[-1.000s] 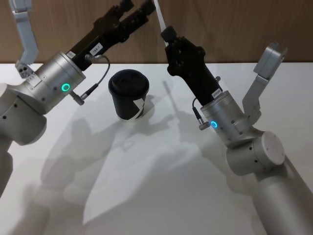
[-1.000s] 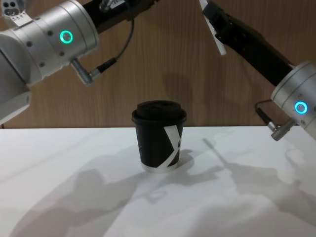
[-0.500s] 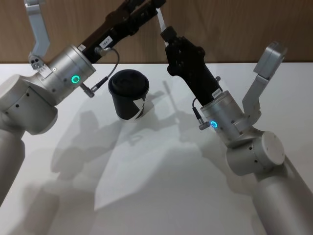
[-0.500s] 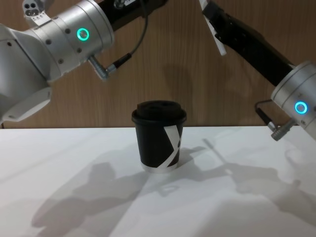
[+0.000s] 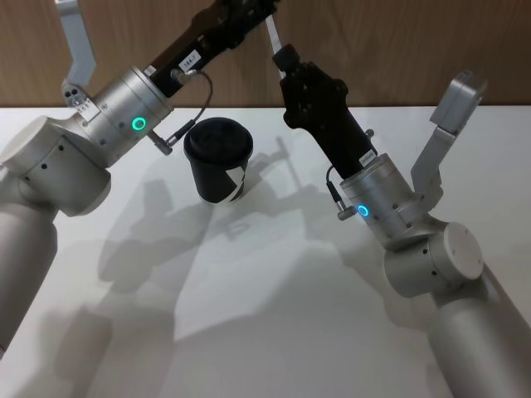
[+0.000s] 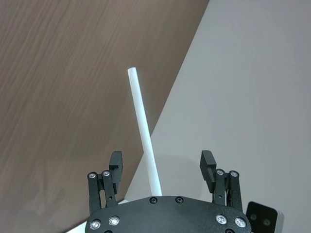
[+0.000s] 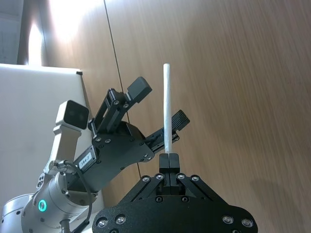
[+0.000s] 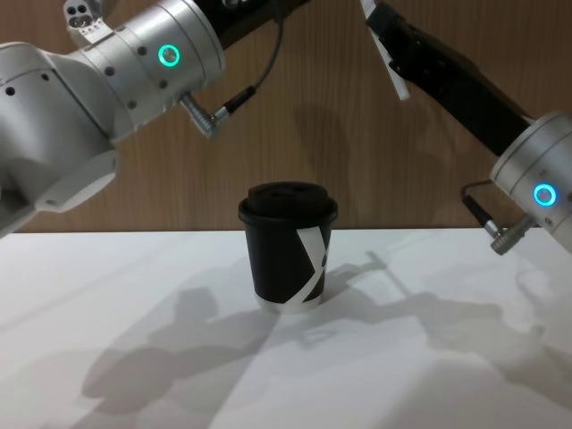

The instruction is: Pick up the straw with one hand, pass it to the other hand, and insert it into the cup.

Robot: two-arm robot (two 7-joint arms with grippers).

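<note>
Left claw [image 6: 162, 160] hangs high at the far side with its fingers spread wide. The straw [image 6: 141, 121] stands between them touching neither, and just to the right the right claw [image 7: 168, 158] pinches its lower end. I judge this the handover: the left claw must close on the tube before the right lets go. Below them the cup [image 5: 217, 162] stands upright on the tabletop [image 5: 274, 315]; the straw must pass its black lid, whose opening I cannot make out.
</note>
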